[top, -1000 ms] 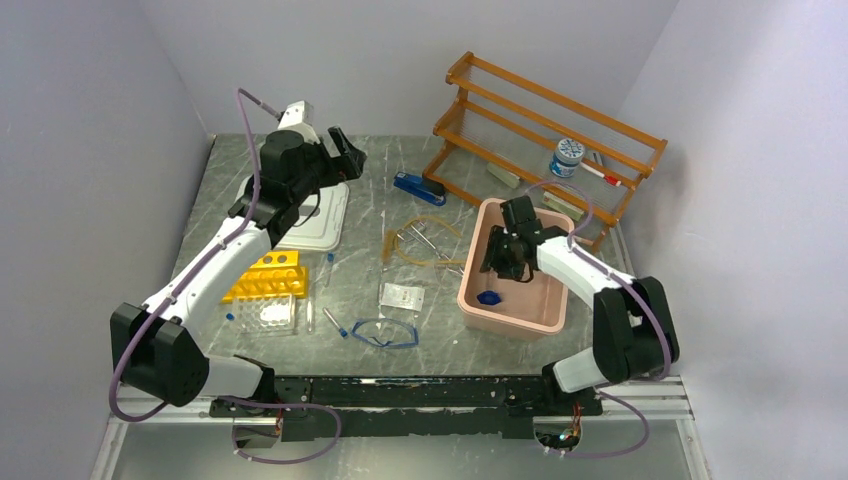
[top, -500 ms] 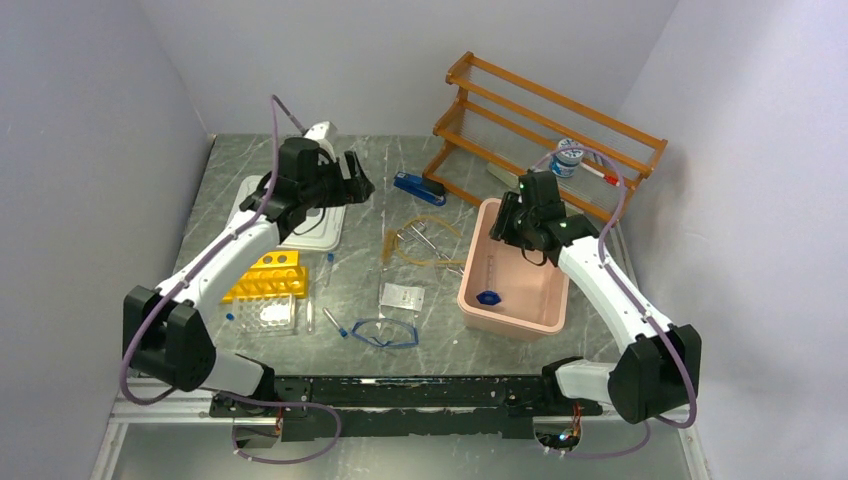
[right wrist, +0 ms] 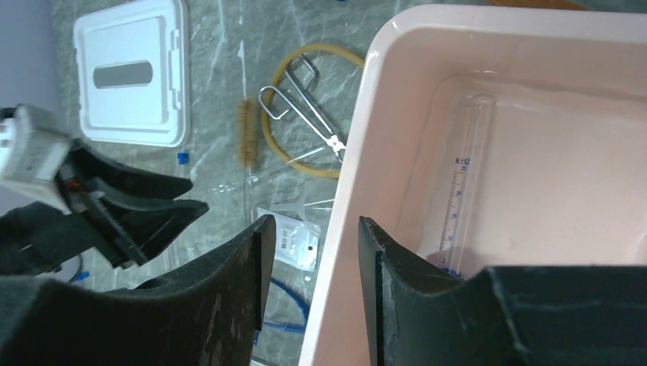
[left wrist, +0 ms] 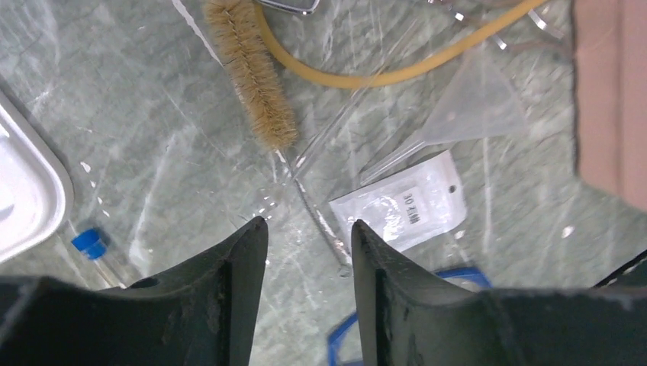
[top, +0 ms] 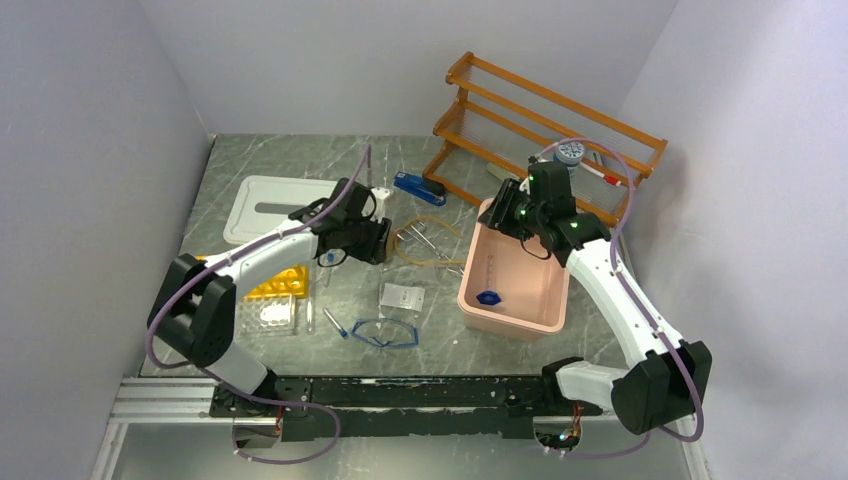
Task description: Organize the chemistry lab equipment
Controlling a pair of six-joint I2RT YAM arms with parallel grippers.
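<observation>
**Fig. Lab equip., sorting at an early stage.** Judged done: a graduated cylinder with a blue base lies inside the pink bin (top: 510,325), R of centre. Judged left: the rest is loose on the table (top: 230,160).
- Blue-framed goggles (top: 385,333): near edge, clear lenses, lying flat.
- White flat packet (top: 401,296): just behind goggles, sealed, printed label up.
- Coiled tan tubing (top: 420,243): behind the packet, loose loop round metal tongs (right wrist: 305,114). A bristle brush (left wrist: 255,84) lies beside it and a clear funnel (left wrist: 473,107) nearby.
- Blue-capped tubes (top: 335,322): flat on table, beside the yellow rack (top: 275,282).

Left gripper (left wrist: 305,229): low over the table betw. brush and packet, jaws part-open, nothing betw. them.

Right gripper (right wrist: 313,225): above the bin's far L rim, jaws part-open, empty.

Est. progress: well under half.
</observation>
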